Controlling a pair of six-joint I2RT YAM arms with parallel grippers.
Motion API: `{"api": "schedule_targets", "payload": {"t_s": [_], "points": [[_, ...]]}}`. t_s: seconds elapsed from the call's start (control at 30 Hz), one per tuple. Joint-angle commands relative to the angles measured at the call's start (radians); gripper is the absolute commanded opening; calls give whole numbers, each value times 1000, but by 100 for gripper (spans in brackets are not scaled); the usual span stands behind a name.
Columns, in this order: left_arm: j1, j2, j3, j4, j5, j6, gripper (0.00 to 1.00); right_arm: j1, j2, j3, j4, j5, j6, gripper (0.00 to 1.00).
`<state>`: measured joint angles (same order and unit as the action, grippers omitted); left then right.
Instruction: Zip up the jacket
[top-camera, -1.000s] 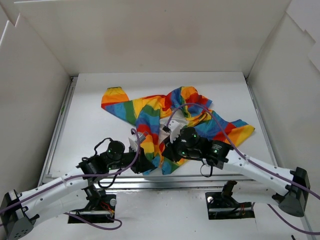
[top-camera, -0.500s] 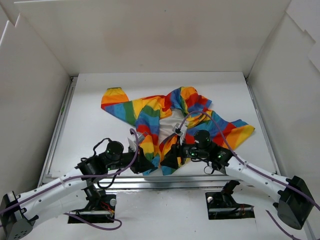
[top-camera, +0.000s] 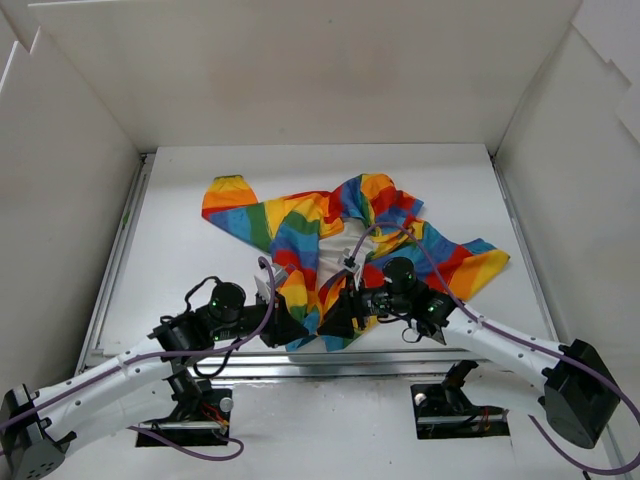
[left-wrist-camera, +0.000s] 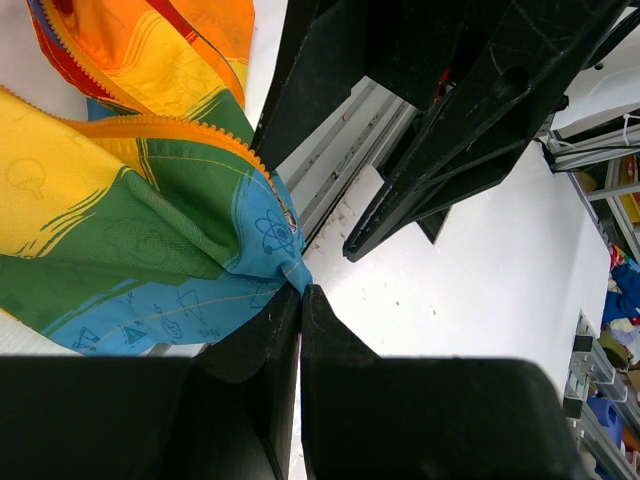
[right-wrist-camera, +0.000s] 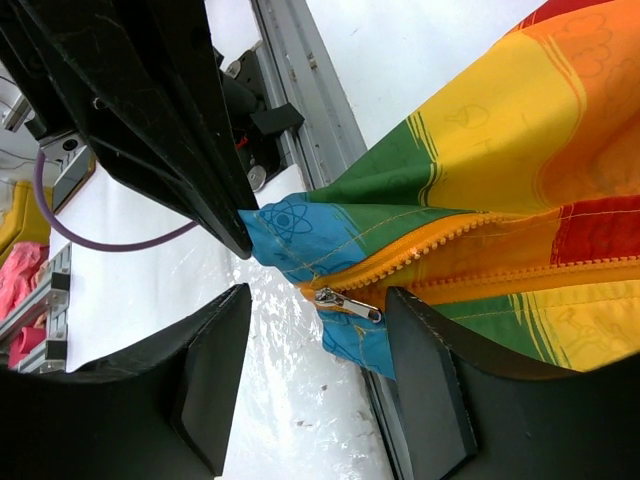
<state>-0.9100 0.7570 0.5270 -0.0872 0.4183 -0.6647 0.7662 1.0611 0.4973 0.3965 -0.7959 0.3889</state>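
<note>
Pinching the jacket (left-wrist-camera: 150, 230) hem, left tool (left-wrist-camera: 300, 292) holds; right tool (right-wrist-camera: 318, 300) gapes around the tiny zipper pull (right-wrist-camera: 348, 306), which may slip.

The top view looks steeply down from high behind the near edge and takes in the whole worktop (top-camera: 180, 250). The left wrist camera sits very close behind the left gripper (left-wrist-camera: 300, 292) and faces rightward along that edge. The right wrist camera, equally close behind the right gripper (right-wrist-camera: 318, 300), faces back toward it. All three views share the blue corner of the jacket (right-wrist-camera: 480, 150)
</note>
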Motion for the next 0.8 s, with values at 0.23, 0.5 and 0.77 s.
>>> {"api": "schedule_targets", "payload": {"t_s": [0.23,0.5,0.77], "points": [[-7,2,28,44,17,1,0,-5,-36,18,-8,-39,-18,48],[-7,5,36,44,20,4,0,-5,-36,15,-16,-34,-13,46],[-7,7,37,43,22,5,0,4,5,33,-22,-37,-25,47]]}}
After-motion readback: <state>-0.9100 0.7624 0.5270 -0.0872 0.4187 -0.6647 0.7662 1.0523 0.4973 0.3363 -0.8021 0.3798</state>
